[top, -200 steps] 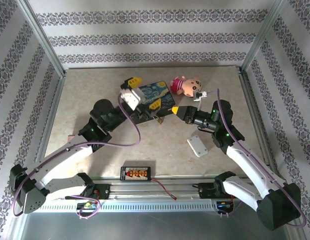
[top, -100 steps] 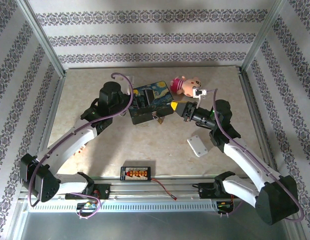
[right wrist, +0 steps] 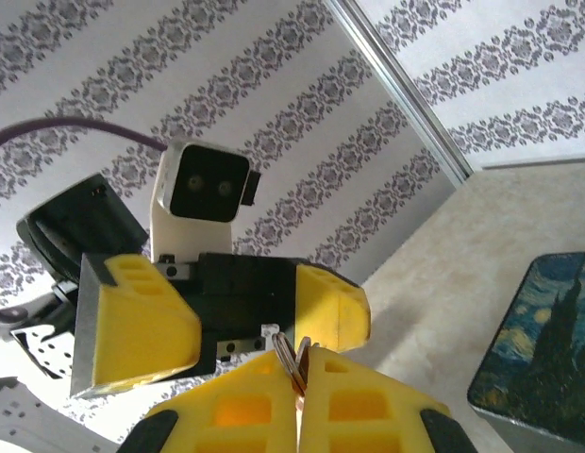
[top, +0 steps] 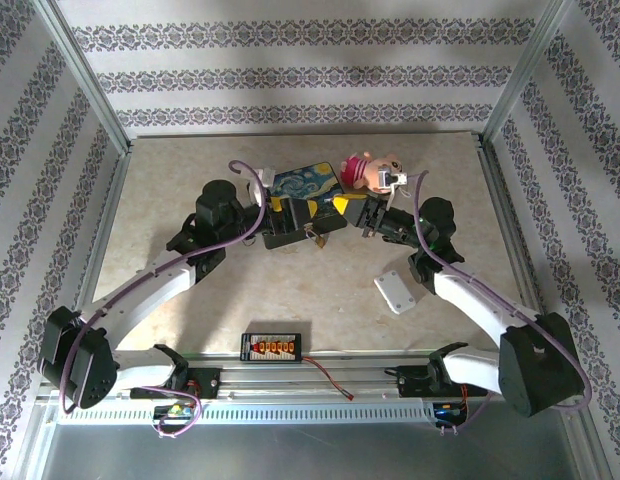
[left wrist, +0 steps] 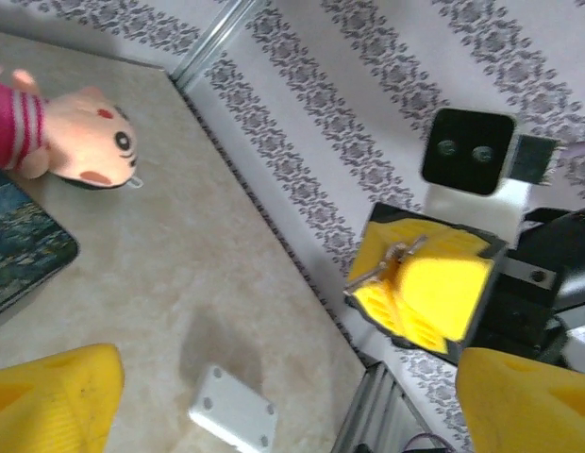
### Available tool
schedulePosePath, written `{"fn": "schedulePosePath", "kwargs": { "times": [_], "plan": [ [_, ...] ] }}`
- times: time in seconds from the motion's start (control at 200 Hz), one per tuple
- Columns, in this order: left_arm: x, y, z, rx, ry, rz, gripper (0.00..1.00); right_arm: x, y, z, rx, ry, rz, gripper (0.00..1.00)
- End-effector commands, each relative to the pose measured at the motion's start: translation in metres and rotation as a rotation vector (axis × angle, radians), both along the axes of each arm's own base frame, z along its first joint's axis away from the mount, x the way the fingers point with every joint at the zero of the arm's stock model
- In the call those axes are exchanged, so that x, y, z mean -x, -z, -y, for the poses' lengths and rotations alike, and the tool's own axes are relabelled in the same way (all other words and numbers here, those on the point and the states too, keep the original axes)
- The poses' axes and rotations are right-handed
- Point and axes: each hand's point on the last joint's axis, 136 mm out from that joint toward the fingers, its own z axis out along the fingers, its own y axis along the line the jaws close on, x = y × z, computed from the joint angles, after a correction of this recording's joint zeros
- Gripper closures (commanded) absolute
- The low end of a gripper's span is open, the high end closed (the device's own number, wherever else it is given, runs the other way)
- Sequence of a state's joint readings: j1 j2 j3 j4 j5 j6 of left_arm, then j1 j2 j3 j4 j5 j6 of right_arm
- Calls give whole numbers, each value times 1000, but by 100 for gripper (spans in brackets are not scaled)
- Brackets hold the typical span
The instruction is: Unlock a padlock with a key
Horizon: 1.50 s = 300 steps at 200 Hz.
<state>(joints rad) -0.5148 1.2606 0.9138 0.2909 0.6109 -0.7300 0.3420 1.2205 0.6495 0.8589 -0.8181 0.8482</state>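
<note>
Presently the step in hand looks like passing the key from right to left in mid-air: the right gripper (left wrist: 410,278) is pinched tight on the thin silvery metal key (right wrist: 289,355), which pokes out between its yellow fingers. The left gripper (right wrist: 238,326) faces it, jaws spread wide and empty. The tiny brass-gold padlock with its silvery shackle (top: 316,238) sits at the near edge of the dark case with the starry-night lid (top: 305,185), just nearside of both grippers. Next, I judge, the left must close on the key while the right holds it out, to take it over. Counted: one padlock, one key, one case, two grippers
</note>
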Motion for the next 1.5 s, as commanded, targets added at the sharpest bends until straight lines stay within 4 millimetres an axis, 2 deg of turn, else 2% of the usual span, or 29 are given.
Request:
{"fn": "schedulePosePath", "kwargs": {
  "times": [0.0, 0.125, 0.325, 0.485, 0.68, 1.064, 1.494],
  "plan": [
    [4, -32, 1, 137, 50, 80, 19, 7, -27, 2, -91, -35, 84, 100],
    [4, -44, 7, 237, 97, 104, 36, 6, -30, 2, -144, -58, 68, 100],
    [3, -49, 18, 309, 178, 101, 50, 6, -35, 1, -209, -97, 44, 100],
    [1, -49, 18, 311, 172, 106, 59, 3, -31, 0, -223, -99, 26, 100],
    [-1, -51, 18, 318, 170, 119, 76, 2, -28, -3, -221, -109, 14, 100],
    [-1, -49, 21, 312, 192, 118, 80, 0, -27, -7, -223, -117, 3, 100],
    [-2, -57, 22, 333, 201, 146, 84, 1, -24, -16, -217, -146, -11, 100]
  ]
}}
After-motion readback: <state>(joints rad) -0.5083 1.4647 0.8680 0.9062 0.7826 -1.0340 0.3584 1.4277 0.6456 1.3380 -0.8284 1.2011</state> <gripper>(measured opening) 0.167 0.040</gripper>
